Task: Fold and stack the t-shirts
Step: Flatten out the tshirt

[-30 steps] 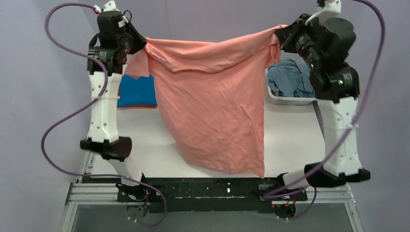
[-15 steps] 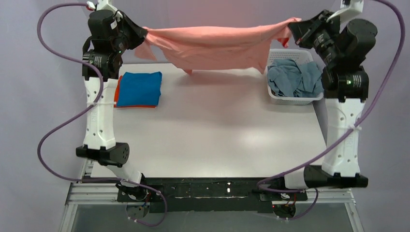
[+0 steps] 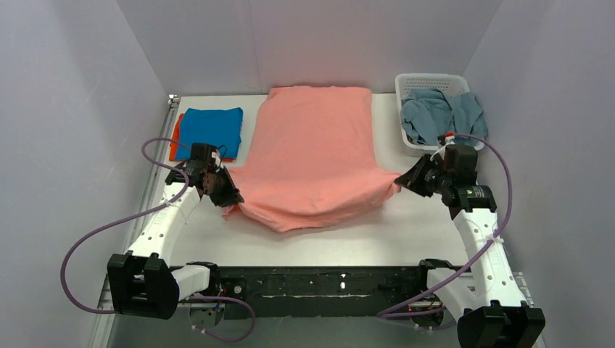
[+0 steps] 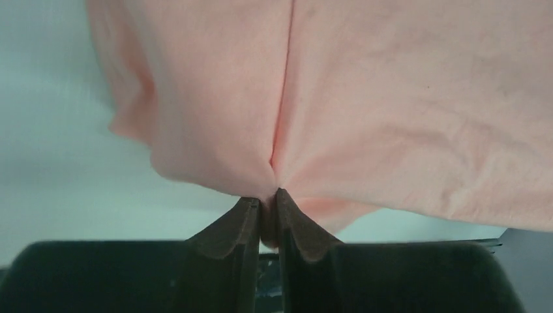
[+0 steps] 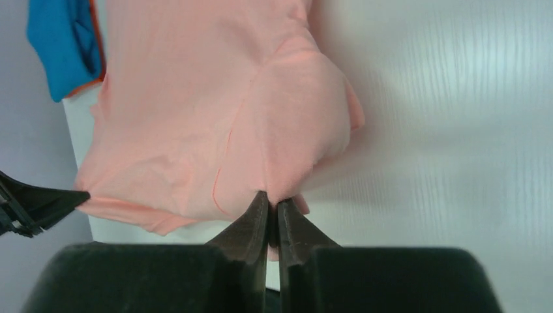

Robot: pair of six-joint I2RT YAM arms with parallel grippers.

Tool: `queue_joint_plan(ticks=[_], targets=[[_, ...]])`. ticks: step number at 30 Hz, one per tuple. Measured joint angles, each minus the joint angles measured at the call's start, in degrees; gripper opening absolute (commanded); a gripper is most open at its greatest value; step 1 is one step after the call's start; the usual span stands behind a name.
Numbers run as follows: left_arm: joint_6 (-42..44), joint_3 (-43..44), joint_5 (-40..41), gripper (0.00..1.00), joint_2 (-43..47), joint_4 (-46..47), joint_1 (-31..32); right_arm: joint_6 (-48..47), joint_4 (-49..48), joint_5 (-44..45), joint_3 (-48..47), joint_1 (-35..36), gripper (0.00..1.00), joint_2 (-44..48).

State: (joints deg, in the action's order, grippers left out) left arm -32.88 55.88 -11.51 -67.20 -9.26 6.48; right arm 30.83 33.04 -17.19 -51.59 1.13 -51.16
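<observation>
The salmon-pink t-shirt lies spread flat down the middle of the table, its far hem at the back. My left gripper is starting to open on the shirt's near left corner, low over the table. At the near right corner my right gripper is starting to open on the cloth too. A folded bright blue t-shirt rests on a folded orange one at the back left. The dusty grey-blue t-shirt is bunched in the basket.
The white perforated basket stands at the back right corner. Grey walls close in the table on three sides. Purple cables loop off both arms beside the table's edges.
Both arms have swung down from high at the back to low and near, laying the hanging pink shirt flat on the table. Both grips are starting to open on its corners.
</observation>
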Motion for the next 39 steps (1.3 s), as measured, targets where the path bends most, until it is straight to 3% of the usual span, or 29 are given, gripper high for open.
queue_joint_plan(ticks=[2, 3, 4, 7, 12, 18, 24, 31, 39], targets=[[-0.9, -4.87, 0.46, 0.92, 0.0, -3.15, 0.0, 0.63, 3.87, 0.28, 3.41, 0.0, 0.55, -0.31], [-1.03, -5.77, 0.44, 0.98, 0.0, -4.09, 0.0, 1.01, 5.03, 0.57, 4.44, 0.0, 0.68, -0.44], [-1.88, -6.19, 0.57, 0.98, 0.0, -4.96, 0.0, 0.74, 6.47, 1.07, 5.53, 0.0, 0.75, -0.76], [-3.41, -6.12, 1.03, 0.98, 0.31, -6.14, -0.04, 1.09, 9.86, 3.61, 6.71, 0.02, 0.81, -2.47], [-4.72, -4.33, 1.46, 0.98, 2.54, -8.57, -0.04, 0.42, 12.55, 8.02, 6.34, 0.0, 0.84, -3.04], [-7.13, -2.6, -0.68, 0.98, 1.86, -8.9, 2.19, -1.31, 10.01, 6.34, 1.64, 1.16, 0.86, -4.48], [-9.49, -2.6, -2.6, 0.98, -9.14, -5.38, 8.66, -1.88, 3.1, 4.83, -5.51, 11.67, 0.84, -19.02], [-12.44, -2.36, -1.44, 0.98, -21.59, 2.23, 9.25, -1.7, -3.63, 3.08, -15.08, 18.99, 0.81, -43.36], [-12.85, 8.68, 5.77, 0.98, -34.97, -0.09, 8.52, -1.03, -6.93, 2.95, -10.97, 21.68, 0.8, -49.03]])
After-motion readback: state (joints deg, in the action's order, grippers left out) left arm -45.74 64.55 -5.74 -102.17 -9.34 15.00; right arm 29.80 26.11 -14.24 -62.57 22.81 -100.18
